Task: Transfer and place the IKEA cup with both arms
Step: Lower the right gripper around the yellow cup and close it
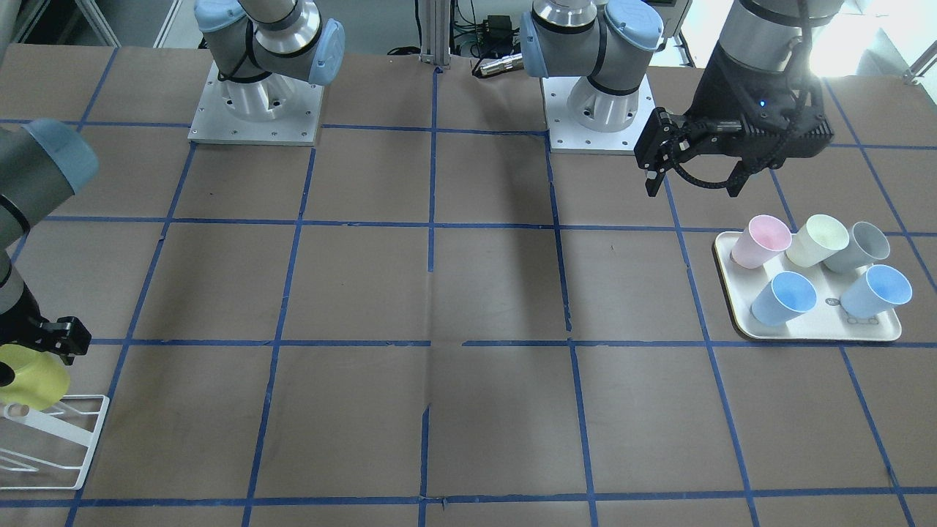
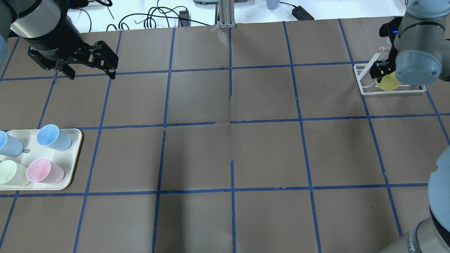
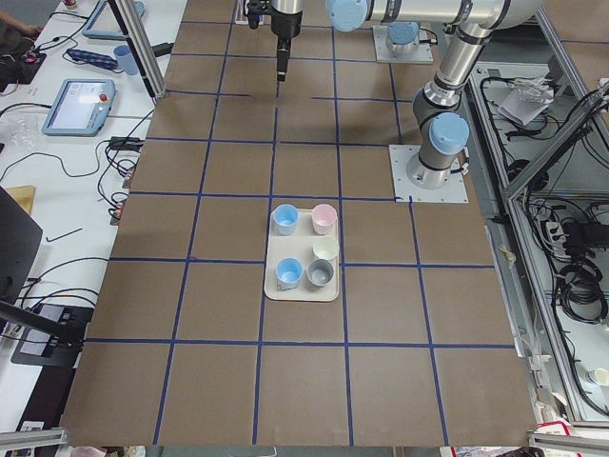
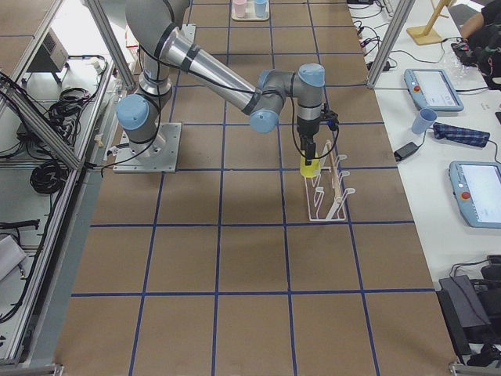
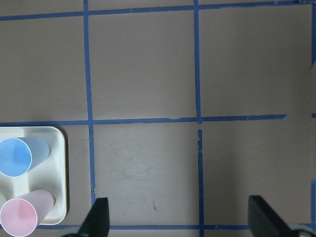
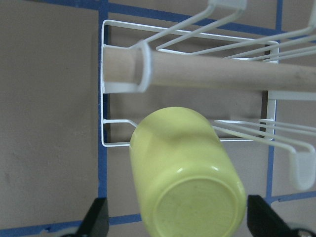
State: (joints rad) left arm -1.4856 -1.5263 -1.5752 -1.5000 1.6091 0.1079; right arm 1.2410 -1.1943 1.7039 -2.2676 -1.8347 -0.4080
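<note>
The lemon-yellow IKEA cup (image 6: pixel 185 182) hangs bottom-up on the white wire rack (image 6: pixel 103 89) under its wooden dowel. It also shows at the table's end in the overhead view (image 2: pixel 388 83) and in the front view (image 1: pixel 33 377). My right gripper (image 6: pixel 180 217) straddles the cup with its jaws spread wide; a gap shows beside the left finger, so it is open. My left gripper (image 2: pixel 92 74) is open and empty, hovering high over bare table beyond the tray; it also shows in the front view (image 1: pixel 693 184).
A cream tray (image 2: pixel 75 154) on my left holds pink (image 1: pixel 761 241), cream-white (image 1: pixel 816 240), grey (image 1: pixel 858 247) and two light-blue cups (image 1: pixel 785 298). The rack (image 2: pixel 365 79) stands at the far right edge. Brown paper with blue tape lines covers the table.
</note>
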